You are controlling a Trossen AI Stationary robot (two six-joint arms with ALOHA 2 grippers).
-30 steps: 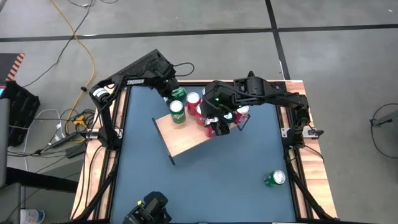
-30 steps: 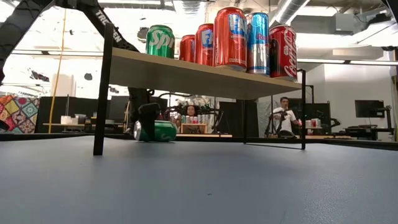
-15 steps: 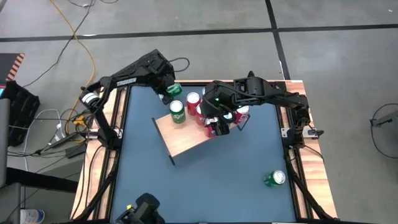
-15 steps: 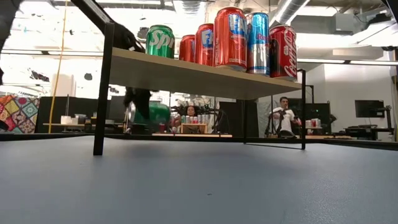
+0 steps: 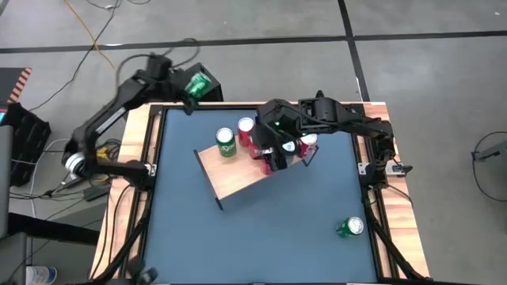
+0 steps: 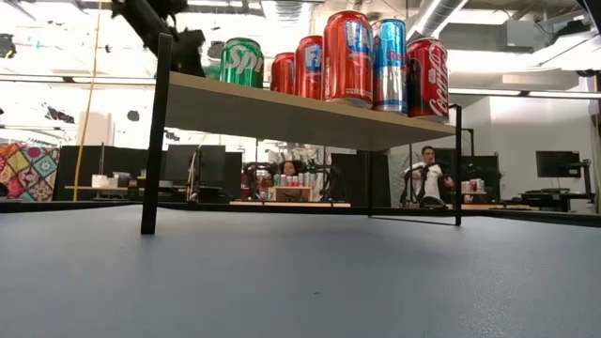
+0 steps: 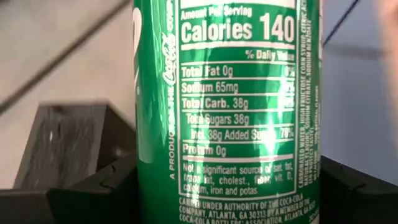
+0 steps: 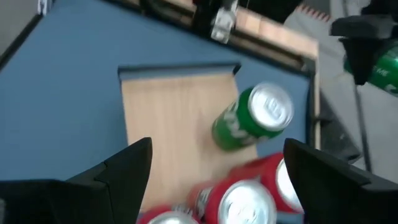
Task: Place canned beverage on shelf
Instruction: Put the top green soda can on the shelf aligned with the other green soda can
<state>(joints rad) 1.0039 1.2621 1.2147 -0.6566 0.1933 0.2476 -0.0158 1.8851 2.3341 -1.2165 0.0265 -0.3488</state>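
- Grey concrete floor with cables surrounds the dark blue worktop (image 5: 261, 229) in the high view. Shelf (image 5: 238, 172) lies angled near the worktop's far side. One green can (image 5: 226, 142) stands on its far left part, red cans (image 5: 247, 130) clustered beside it. Left tool (image 5: 192, 89) is beyond the worktop's far left corner, clamped on a held green can (image 5: 198, 84). Right tool (image 5: 272, 161) hangs over the red cans, fingers spread, nothing in them. Another green can (image 5: 349, 227) stands upright near the worktop's near right corner, well apart from the shelf.
- Low view: bright room behind, desks, monitors, seated people under the shelf line. Shelf board (image 6: 300, 111) on black legs (image 6: 156, 131); on top a green can (image 6: 241, 63), red cans (image 6: 348, 56), a blue-and-silver can (image 6: 390, 64), another red can (image 6: 427, 77). Left arm (image 6: 155, 21) dark at upper left, behind the shelf's left leg; its can mostly hidden there.
- Left wrist view: held green can (image 7: 227, 112) fills the frame, nutrition label facing the camera, wedged between the dark fingers (image 7: 93, 193). Grey floor behind.
- Right wrist view: fingers (image 8: 124, 171) wide apart, empty. Between them the shelf board (image 8: 165, 124), a green can (image 8: 252, 118) upright on it, red cans (image 8: 242, 199) closer. Left tool with its green can (image 8: 388, 65) farther off, past the worktop's wood edge (image 8: 273, 31).
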